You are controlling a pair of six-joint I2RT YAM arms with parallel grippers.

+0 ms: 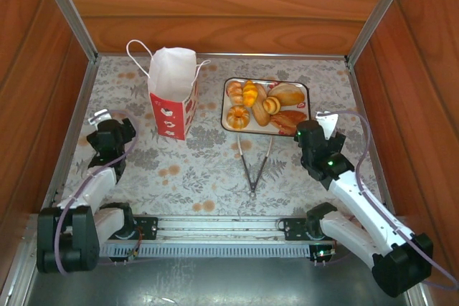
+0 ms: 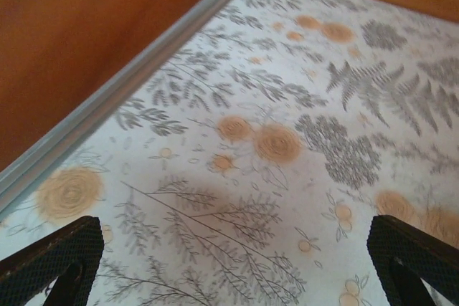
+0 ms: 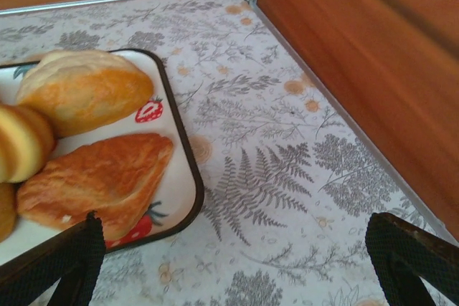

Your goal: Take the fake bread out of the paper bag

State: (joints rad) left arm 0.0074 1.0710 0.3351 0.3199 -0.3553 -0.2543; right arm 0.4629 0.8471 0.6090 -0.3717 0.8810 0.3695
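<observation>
Glossy golden-brown toy bread pieces [image 1: 285, 95] lie on a white strawberry-printed tray [image 1: 267, 79], beside the upright white-and-red paper bag [image 1: 172, 94]. Left fingers [image 2: 61, 252] and right fingers [image 3: 68, 256] stand spread, holding nothing. The pastries look light, hard and slick; best pinched across the middle.

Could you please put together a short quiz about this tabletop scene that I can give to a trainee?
1. True or false: the glossy golden-brown toy pastries lie on the white strawberry-printed rectangular tray, outside the white paper bag with the red heart band.
2. What lies on the floral tablecloth on the near side of the tray? A) thin metal tongs B) a spoon C) a knife
3. Fill in: the left hand and the right hand both stand ____ and hold nothing.
Key: 1 true; 2 A; 3 open.
</observation>
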